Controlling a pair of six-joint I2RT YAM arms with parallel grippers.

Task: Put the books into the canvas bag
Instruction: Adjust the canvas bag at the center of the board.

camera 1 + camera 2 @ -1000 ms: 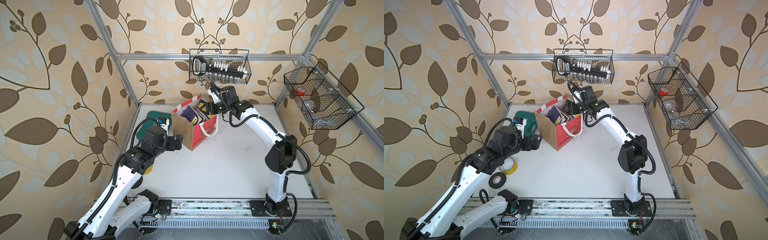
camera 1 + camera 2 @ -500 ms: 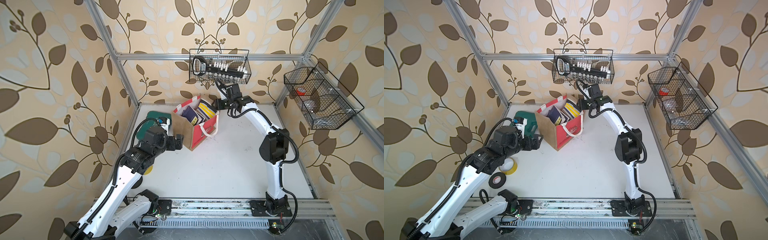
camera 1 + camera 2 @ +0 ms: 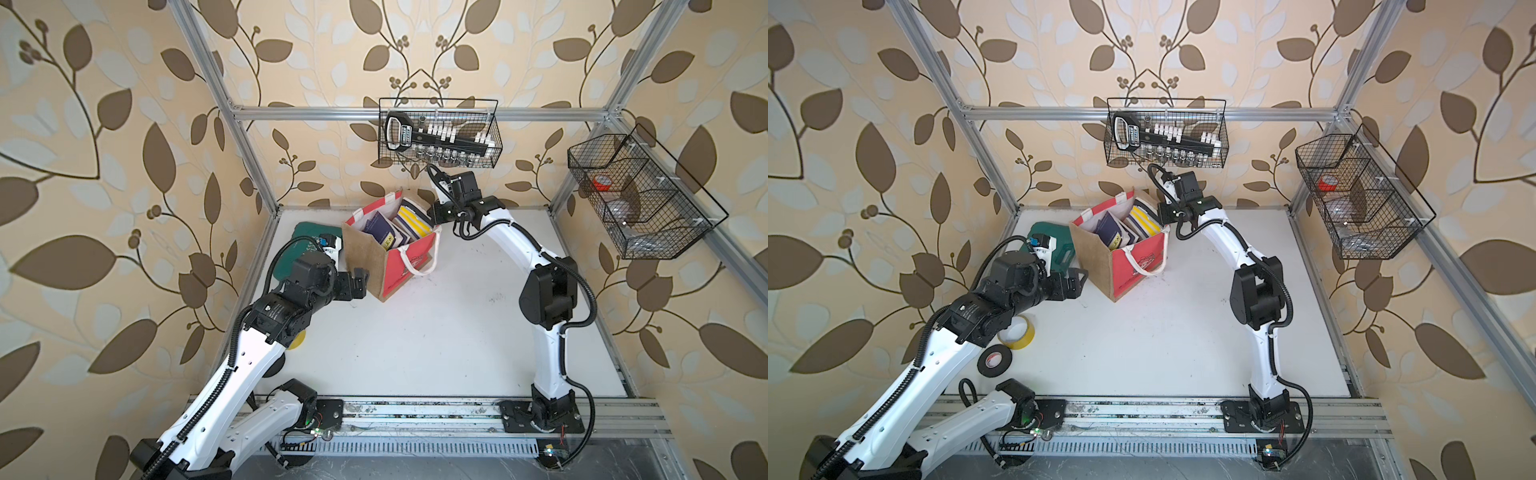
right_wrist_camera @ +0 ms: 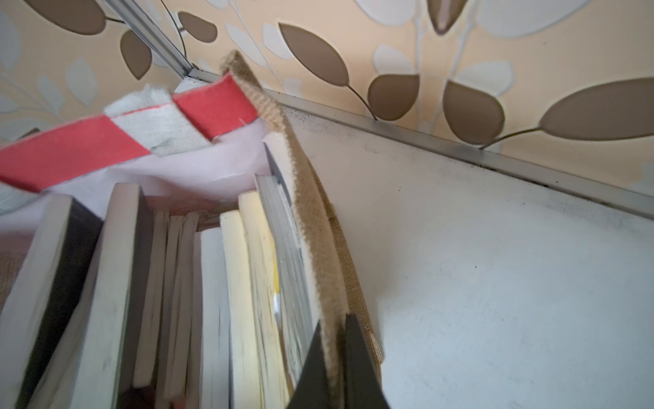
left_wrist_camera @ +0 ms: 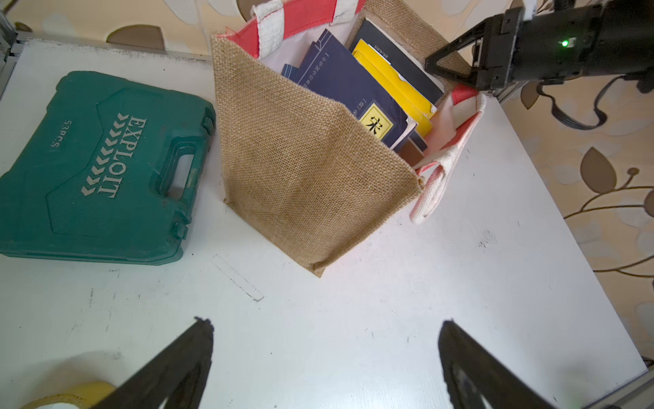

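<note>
**Right end effector clamped on the bag rim; books all inside**

Both top views. Show the canvas bag [image 3: 365, 259] upright on the desk [image 3: 415, 340], close to the back wall, mouth open upward. Inside, the books [image 3: 395, 232], on edge and leaning together, navy and yellow covers showing. No book loose on the desk, so likely close to done. At the top edge of the far jute wall, the right end effector [image 3: 430, 212], probably there to steady the bag or keep its mouth square around the load. Just beside the near jute wall, the left end effector [image 3: 360, 284], with the green tool case [image 3: 309, 232] behind it; touching the bag or not, hard to tell from above. Under the left arm, a yellow tape roll [image 3: 1017, 330] and a black tape roll [image 3: 994, 359], well apart from the bag.

Left wrist view. Looks out between two widely spread fingers [image 5: 184, 357] with only bare desk between them: released, empty, and short of the bag. Probably parked wide to stay out of the way. Shows the tool case flat, just beside the bag's jute side, and across the bag the right end effector's tips drawn to a point at the opposite rim.

Right wrist view. Settles the grasp: clenched on the thin jute rim, one finger inside the bag, one outside. Shows the books' page edges packed side by side, the nearest leaning against that pinched wall.
</note>
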